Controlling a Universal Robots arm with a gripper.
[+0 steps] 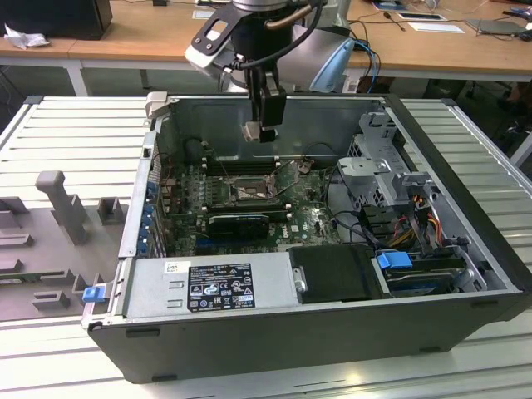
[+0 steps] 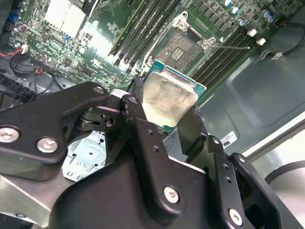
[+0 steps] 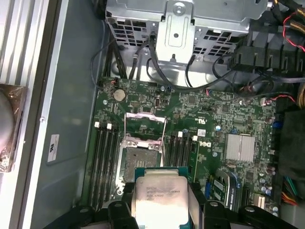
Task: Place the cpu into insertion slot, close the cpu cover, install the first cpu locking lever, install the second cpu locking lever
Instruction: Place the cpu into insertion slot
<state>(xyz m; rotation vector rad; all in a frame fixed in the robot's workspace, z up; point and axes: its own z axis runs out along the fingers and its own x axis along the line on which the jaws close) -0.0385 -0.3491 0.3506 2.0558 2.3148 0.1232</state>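
One cpu (image 2: 169,101), pale metal top facing the camera in both wrist views, is grasped by the claw (image 2: 167,110), whose black fingers (image 2: 143,138) clench two opposite edges of the chip. In the exterior view the claw (image 1: 264,126) hangs above the open computer case (image 1: 465,166), with the chip well clear of the motherboard (image 1: 307,218) beneath it. The insertion slot (image 3: 138,160) lies directly beyond the chip in the first wrist view; its greyish contact field is exposed and unoccupied. The cpu cover (image 3: 145,128) stands swung up from the far edge of the socket, not closed. A thin wire lever (image 2: 228,46) juts out beside the socket in the second wrist view, unlatched. Long black memory slots (image 3: 102,157) flank the socket on both sides. A perforated metal drive cage (image 3: 178,28) sits past the board, with black cables trailing beneath it. The grey power supply (image 1: 208,283) runs along the near wall of the case. The case rests on a slatted metal surface (image 1: 66,125).
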